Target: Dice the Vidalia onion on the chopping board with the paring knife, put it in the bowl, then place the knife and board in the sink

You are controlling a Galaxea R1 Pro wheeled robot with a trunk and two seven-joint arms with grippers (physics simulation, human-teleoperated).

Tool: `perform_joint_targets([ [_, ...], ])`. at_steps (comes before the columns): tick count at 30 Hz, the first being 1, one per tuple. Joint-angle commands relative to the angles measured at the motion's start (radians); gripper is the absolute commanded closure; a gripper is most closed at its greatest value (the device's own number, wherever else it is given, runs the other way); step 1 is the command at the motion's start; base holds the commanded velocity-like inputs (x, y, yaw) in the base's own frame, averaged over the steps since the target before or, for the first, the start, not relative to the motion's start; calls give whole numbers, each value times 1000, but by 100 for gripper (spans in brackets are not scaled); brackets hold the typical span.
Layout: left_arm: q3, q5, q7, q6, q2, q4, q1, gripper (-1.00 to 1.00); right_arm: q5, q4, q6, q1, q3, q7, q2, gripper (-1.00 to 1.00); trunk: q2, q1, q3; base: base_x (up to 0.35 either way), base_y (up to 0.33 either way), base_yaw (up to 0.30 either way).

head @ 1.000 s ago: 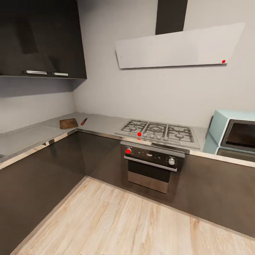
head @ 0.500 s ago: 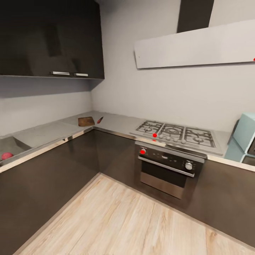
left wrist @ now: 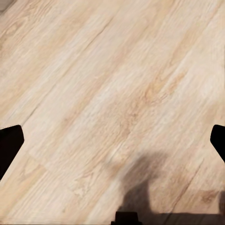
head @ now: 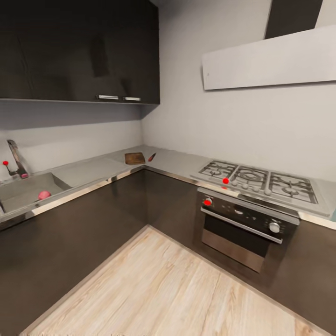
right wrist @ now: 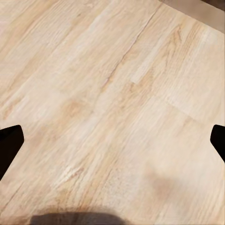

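Onion is lying in the sink far left while both tools are hanging wide over the floor, risking a clipped cabinet or rolling onion on a rushed approach.

On the left pincer two flat black fingertips show at opposite edges of the wrist picture, each a dark angular wedge with a pointed inner corner, and a small black block sits between them at the lower edge. The right pincer has the same matt black wedge-shaped fingertips, plain and unmarked
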Motion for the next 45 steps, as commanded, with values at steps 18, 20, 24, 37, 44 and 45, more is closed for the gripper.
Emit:
perform_joint_targets([
  [18,-1,0,0,-2,-1,0,0,-100,1,1,-2,-1,1,-4,0,-100,0,0,-1,0,0,276],
  [20,-1,0,0,-2,-1,0,0,-100,1,1,-2,-1,1,-4,0,-100,0,0,-1,0,0,276],
  [24,-2,0,0,-2,-1,0,0,-100,1,1,-2,-1,1,-4,0,-100,0,0,-1,0,0,276],
  [37,-4,0,0,-3,0,-1,0,-100,1,2,-2,0,1,-4,0,-100,0,0,-1,0,0,276],
  [44,-4,0,0,-3,0,-1,0,-100,1,2,-3,0,1,-4,0,-100,0,0,-1,0,0,276],
  [45,-4,0,0,-3,0,-1,0,-100,1,2,-3,-1,1,-4,0,-100,0,0,-1,0,0,276],
])
